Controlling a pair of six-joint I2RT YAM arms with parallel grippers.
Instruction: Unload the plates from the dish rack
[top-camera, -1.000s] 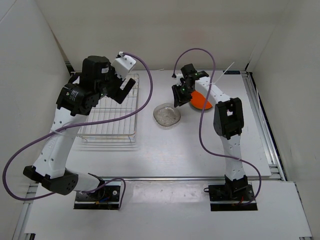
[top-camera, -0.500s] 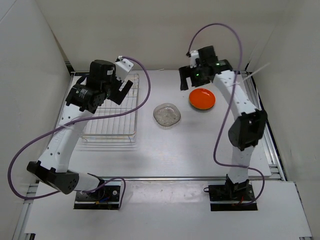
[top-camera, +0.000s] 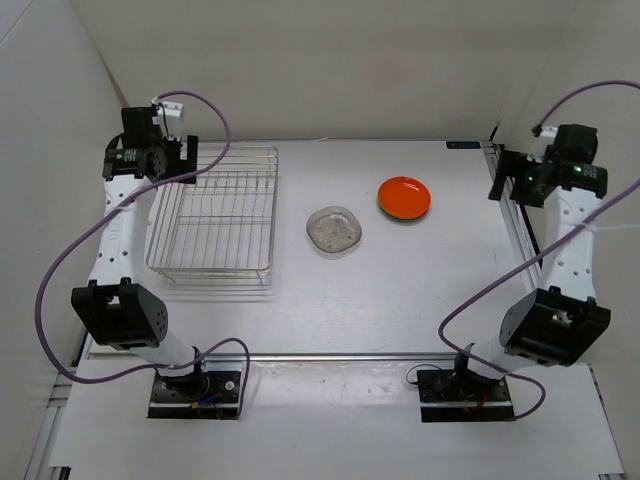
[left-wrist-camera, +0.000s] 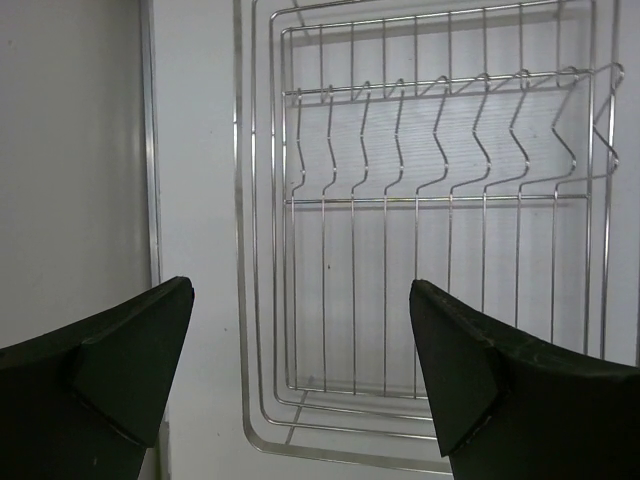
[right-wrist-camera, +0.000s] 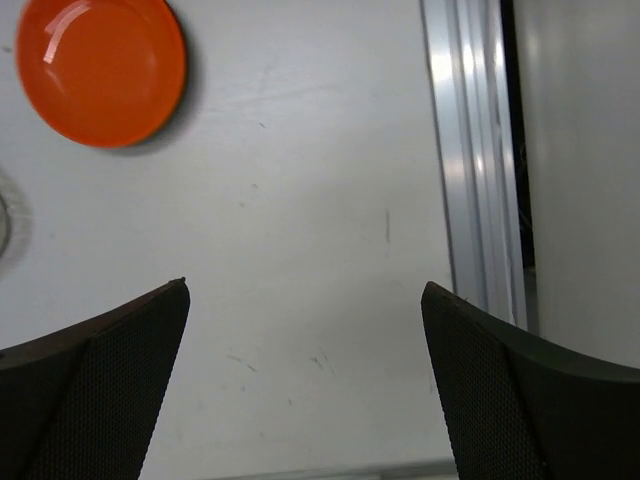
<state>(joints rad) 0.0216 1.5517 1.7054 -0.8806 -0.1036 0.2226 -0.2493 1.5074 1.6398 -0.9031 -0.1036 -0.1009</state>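
**Two plates on the table, one rack, both grippers spread wide and holding nothing**

I count two plates: one orange plate (top-camera: 404, 197) and one clear plate (top-camera: 334, 231). There is one dish rack (top-camera: 215, 215). Both plates lie flat on the table (top-camera: 400, 290), outside the rack and near each other without touching.

From the right gripper (right-wrist-camera: 305, 290), the orange plate sits ahead and off to its left, beyond the left fingertip and well apart from it. The clear plate is farther left again; only a faint edge of it reaches the right wrist view. That gripper's jaws stand wide apart with bare table between them. The aluminium rail (right-wrist-camera: 470, 150) along the table's right edge runs just beside its right finger, so room is tight on that side and open to the left.

The left gripper (left-wrist-camera: 300, 290) is also spread, grasping nothing. It hangs over the rack's left rim. The wire dividers run ahead of it and to the right, the enclosure wall (left-wrist-camera: 70, 150) close on its left. Both plates are well off to its right, past the rack.
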